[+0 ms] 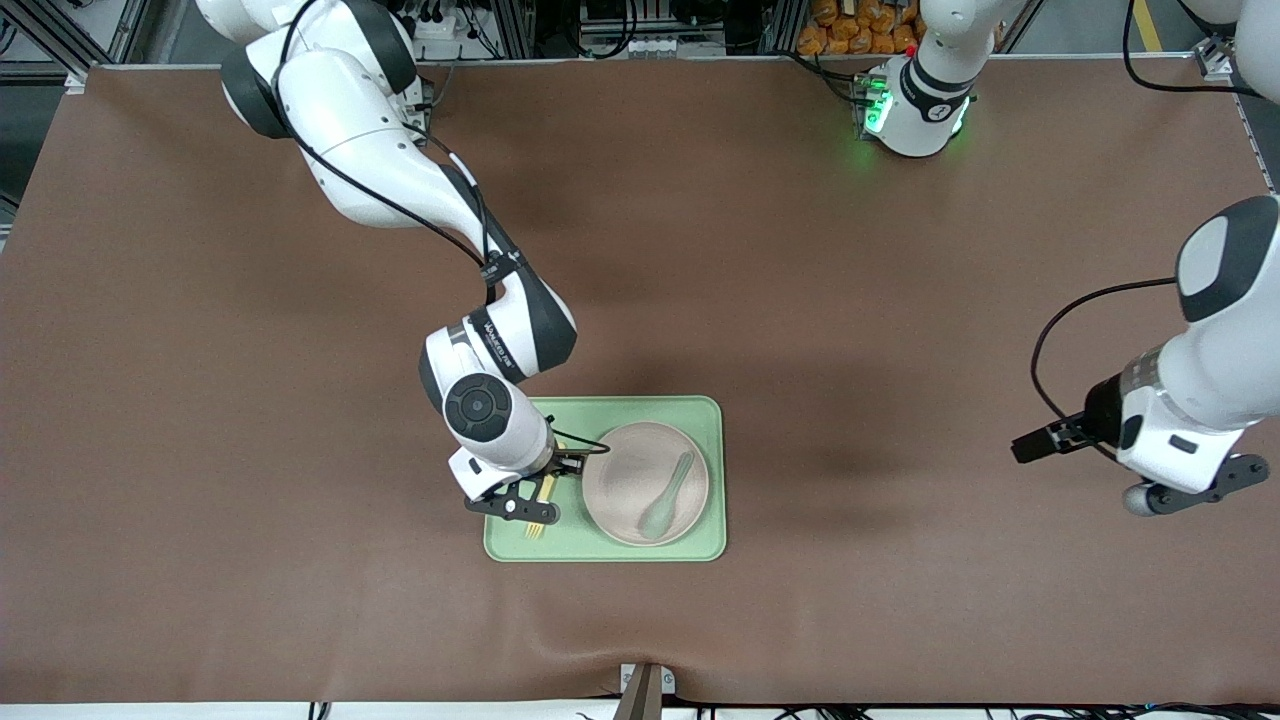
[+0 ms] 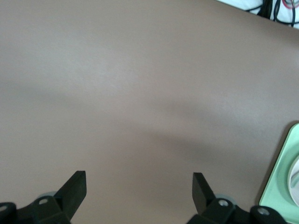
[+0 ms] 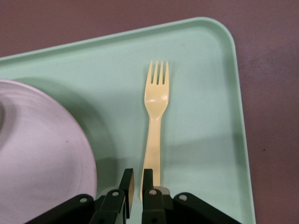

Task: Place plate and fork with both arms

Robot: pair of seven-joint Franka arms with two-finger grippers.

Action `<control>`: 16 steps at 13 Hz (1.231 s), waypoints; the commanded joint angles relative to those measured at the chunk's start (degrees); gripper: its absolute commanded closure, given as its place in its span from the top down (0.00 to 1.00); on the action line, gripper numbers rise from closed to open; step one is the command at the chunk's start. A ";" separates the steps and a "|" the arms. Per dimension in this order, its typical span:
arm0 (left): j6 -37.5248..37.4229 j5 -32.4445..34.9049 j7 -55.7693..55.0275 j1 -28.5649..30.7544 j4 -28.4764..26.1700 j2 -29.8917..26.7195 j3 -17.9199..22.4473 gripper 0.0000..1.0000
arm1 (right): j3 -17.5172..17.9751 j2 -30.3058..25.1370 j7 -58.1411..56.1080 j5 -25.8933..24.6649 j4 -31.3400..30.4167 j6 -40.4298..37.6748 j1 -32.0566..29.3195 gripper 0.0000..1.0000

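Note:
The off-white plate (image 1: 622, 468) lies on a light-green tray (image 1: 700, 425) with a grey-green spoon (image 1: 665, 500) in it. The pale-yellow fork (image 1: 536, 528) lies flat on the tray beside the plate, toward the right arm's end, tines nearer the front camera. My right gripper (image 1: 520, 508) is over the fork's handle. In the right wrist view its fingers (image 3: 138, 179) are almost together with nothing between them, and the handle end of the fork (image 3: 154, 116) passes under one fingertip beside the plate (image 3: 37, 154). My left gripper (image 1: 1195, 488) is moving open and empty over bare table (image 2: 139, 186).
The brown table cover (image 1: 800, 280) runs all round the tray. The tray's rim (image 3: 233, 93) lies close to the fork's tines. A corner of the tray (image 2: 285, 172) shows in the left wrist view. The arm bases stand at the table's back edge.

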 commanded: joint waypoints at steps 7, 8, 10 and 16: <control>-9.33 0.52 8.91 4.06 -1.11 -6.52 -0.06 1.00 | 0.21 -8.79 -0.22 -1.28 -2.91 -6.58 -2.09 1.00; -10.22 -0.52 10.68 5.73 -1.20 -7.22 -0.50 1.00 | 0.21 -10.37 -0.66 -1.28 -2.91 -8.34 -3.49 1.00; -11.45 -4.30 14.71 6.71 -1.20 -9.85 0.37 1.00 | 0.47 -13.63 -5.20 -0.85 -2.99 -12.38 -7.53 1.00; -12.33 -22.04 26.41 -5.82 -1.47 -21.98 24.67 1.00 | 0.47 -22.42 -13.04 -0.67 -3.43 -22.94 -17.20 1.00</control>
